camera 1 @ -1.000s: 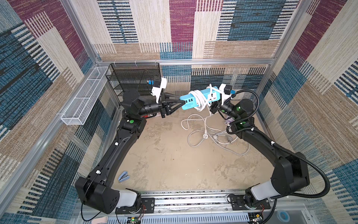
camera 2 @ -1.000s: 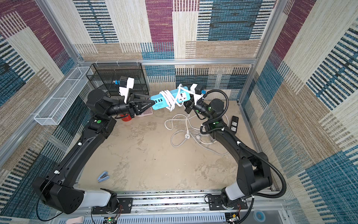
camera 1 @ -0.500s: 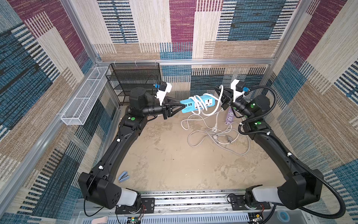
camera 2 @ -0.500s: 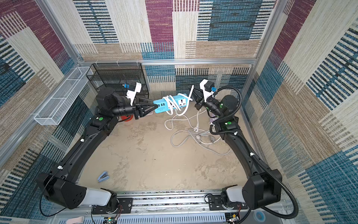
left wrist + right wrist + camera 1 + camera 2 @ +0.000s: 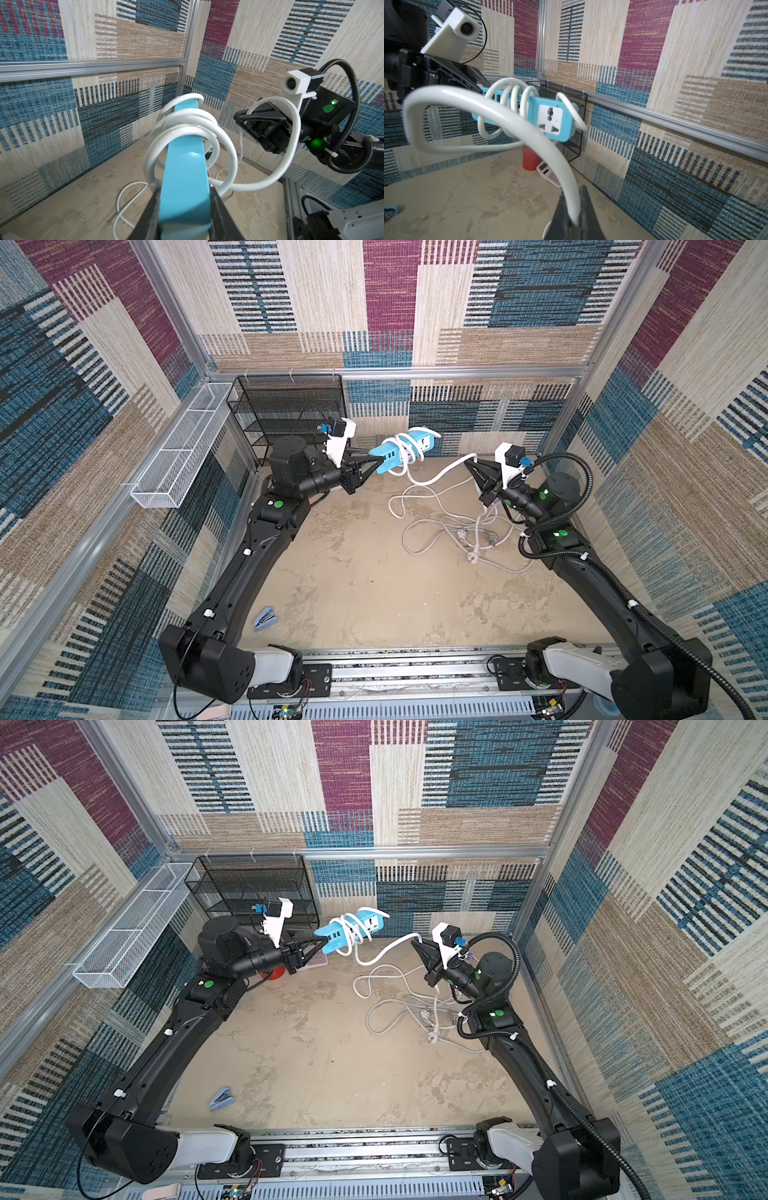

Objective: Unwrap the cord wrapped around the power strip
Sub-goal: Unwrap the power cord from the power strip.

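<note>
Both top views look steeply down from high above the near rail (image 5: 415,672) toward the back wall (image 5: 374,323), wide enough for the left arm (image 5: 257,547), the right arm (image 5: 602,585) and the whole table (image 5: 374,572). Each wrist camera sits close behind its own jaws, facing the opposite arm; both share the power strip (image 5: 185,166) and its coiled cord (image 5: 529,128) between them.

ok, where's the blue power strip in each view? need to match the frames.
A top view: power strip upper centre, clamped by left gripper.
A top view: power strip upper centre-left.
Left wrist: power strip centre foreground, pointing away.
Right wrist: power strip mid-frame, socket facing lens.
Shared landmark: white cord coiled round it.
</note>
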`<act>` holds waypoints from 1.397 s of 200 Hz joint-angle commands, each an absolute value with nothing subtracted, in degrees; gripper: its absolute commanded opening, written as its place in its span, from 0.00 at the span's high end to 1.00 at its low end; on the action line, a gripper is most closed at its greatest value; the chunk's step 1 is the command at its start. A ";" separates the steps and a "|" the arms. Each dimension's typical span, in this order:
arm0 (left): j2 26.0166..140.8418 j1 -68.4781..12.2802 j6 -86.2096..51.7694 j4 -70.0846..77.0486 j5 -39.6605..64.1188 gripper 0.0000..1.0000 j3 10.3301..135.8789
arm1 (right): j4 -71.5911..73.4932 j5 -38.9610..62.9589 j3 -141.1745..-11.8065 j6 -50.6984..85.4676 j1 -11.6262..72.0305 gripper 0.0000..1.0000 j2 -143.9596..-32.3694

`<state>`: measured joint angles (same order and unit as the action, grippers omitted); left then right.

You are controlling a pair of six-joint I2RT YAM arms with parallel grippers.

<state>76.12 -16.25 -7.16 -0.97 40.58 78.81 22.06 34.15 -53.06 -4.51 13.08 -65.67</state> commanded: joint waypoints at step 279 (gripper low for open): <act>88.79 -28.86 -0.48 -12.12 59.15 1.00 87.84 | 24.79 34.19 -71.63 -0.20 7.97 1.00 -79.26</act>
